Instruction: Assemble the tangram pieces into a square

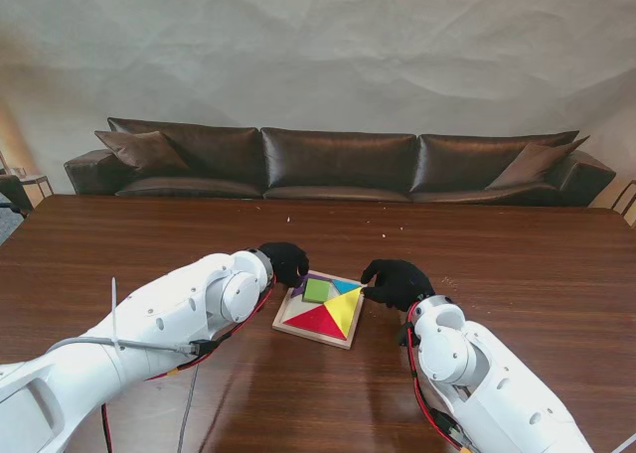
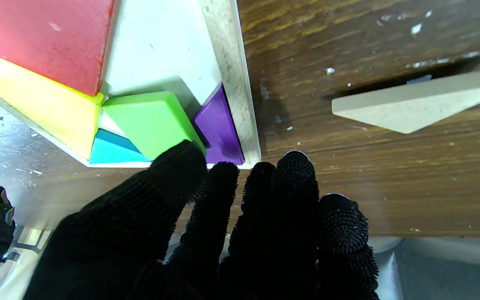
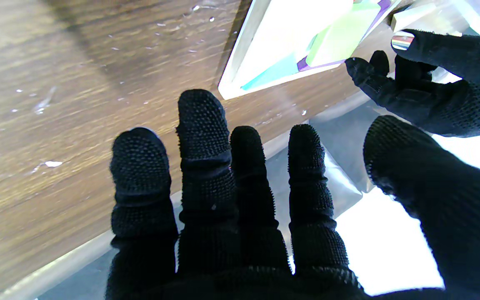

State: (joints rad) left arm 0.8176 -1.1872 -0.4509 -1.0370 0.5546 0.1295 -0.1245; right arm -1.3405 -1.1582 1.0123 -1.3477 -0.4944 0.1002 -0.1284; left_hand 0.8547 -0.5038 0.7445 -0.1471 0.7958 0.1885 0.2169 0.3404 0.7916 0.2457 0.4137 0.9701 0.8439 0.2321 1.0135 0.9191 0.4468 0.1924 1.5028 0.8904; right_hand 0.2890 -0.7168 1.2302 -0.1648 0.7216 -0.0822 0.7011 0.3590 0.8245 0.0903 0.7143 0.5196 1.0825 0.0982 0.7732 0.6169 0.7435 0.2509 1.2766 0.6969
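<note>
Placement is the step you are working through: the wooden tray (image 1: 320, 312) on the desk (image 1: 517, 264) is holding only part of the square, and the rest is waiting to go in. Nearest you, the red triangle (image 1: 314, 321) and yellow triangle (image 1: 344, 311) are already sitting side by side; beyond them the green square (image 1: 317, 291) is lying loose, tilted partly over bare tray floor, with the blue piece (image 1: 346, 287) and the purple piece (image 2: 219, 129) wedged along the far rim. Your left hand (image 1: 285, 261) is hovering at the far left corner, fingers (image 2: 177, 166) spread and gripping nothing, the thumb tip just touching the green square's edge. Your right hand (image 1: 397, 283) is resting by the far right corner, fingers (image 3: 202, 125) splayed and empty, near the tray but apart from any piece. A pale unpainted triangle (image 2: 415, 104) is lying on the desk outside the tray. I judge you are needing next to nudge the green square flat against its neighbours, gently, so the seated triangles are not shifting.
</note>
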